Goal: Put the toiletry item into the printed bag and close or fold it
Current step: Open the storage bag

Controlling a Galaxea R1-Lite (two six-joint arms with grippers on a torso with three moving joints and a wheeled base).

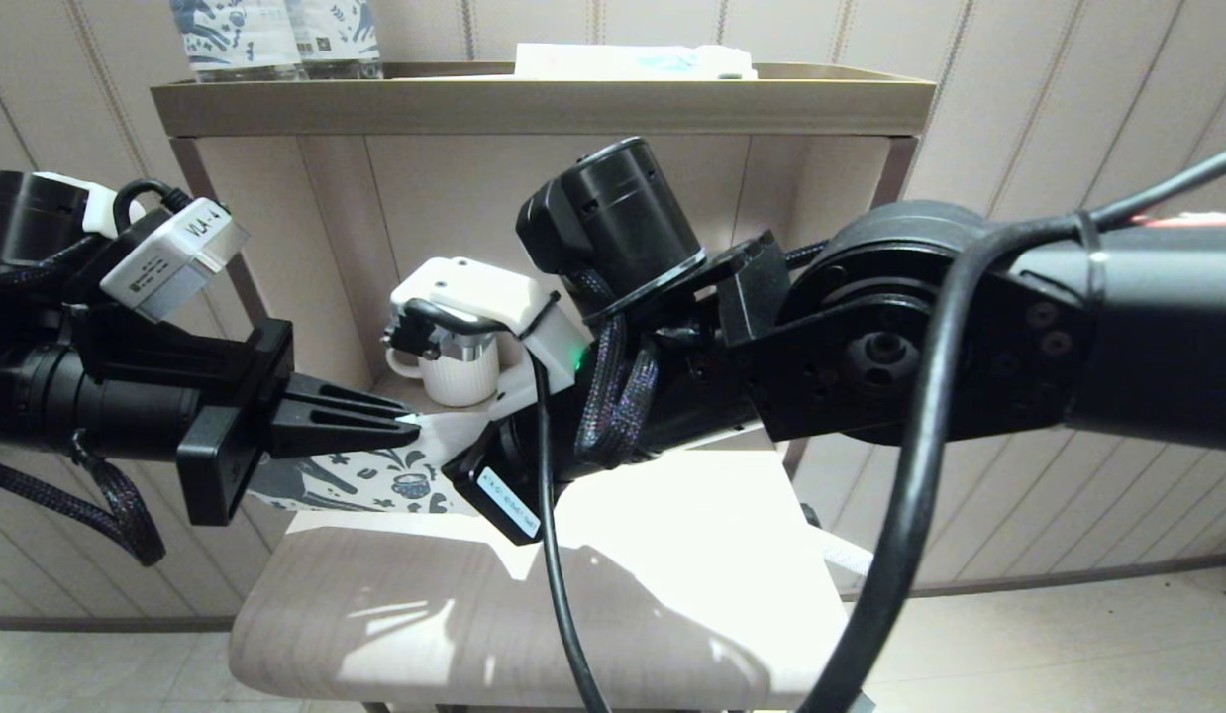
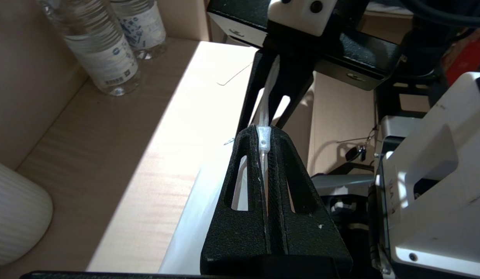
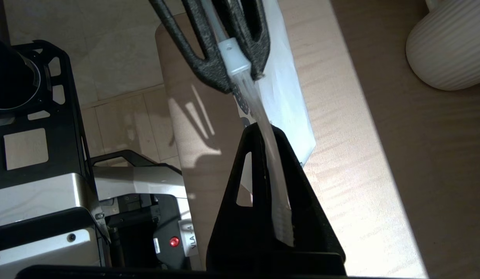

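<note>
Black ribbed fingers (image 2: 259, 186) of my left gripper (image 1: 405, 424) are pinching tight on the white slider tab (image 2: 263, 136) at one end of the clear strip along the printed bag's top edge. Facing it, my right gripper (image 3: 263, 133) is clamping narrow on the same strip (image 3: 269, 139) further along, so both sets of fingers are holding the printed bag (image 1: 360, 473) between them, nose to nose and just apart. The bag is hanging above the pale wooden shelf (image 2: 120, 174), its long axis running straight from one gripper to the other, printed face drooping below the left fingers in the head view.

I am not seeing the comb anywhere; I'm guessing it's already inside the bag, but can't tell.

Judging the step: closing the bag. The coming move is turning on that line: the slider is sitting in the left fingers, the unsealed strip lying toward the right gripper, so the left arm is the nearer one to drag the tab along while the right anchors.

Around: ribbed white mug (image 1: 461, 371) behind, two printed water bottles (image 2: 104, 46) on the shelf.
</note>
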